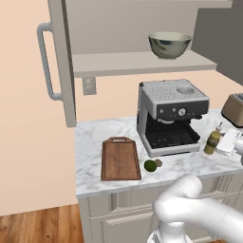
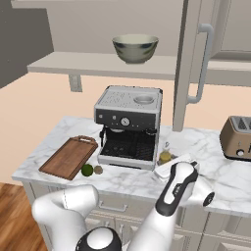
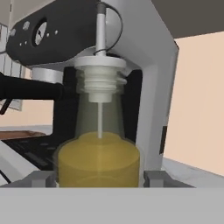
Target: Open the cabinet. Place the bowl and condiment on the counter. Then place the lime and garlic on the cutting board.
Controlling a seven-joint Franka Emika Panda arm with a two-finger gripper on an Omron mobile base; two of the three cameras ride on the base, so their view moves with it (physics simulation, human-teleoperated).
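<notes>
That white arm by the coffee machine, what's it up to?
It's unloading a wall cabinet, whose door hangs open. The claw sits around a small condiment bottle held tilted just at the marble counter beside the coffee machine, jaws closed, gripping it. The bowl is still on the shelf. The lime and garlic lie on the counter beside the cutting board.

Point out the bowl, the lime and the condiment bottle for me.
bowl [image 1: 169, 46], left base view, its front side.
lime [image 1: 150, 165], left base view, its top.
condiment bottle [image 3: 99, 164], hand view, its yellow body.
</notes>
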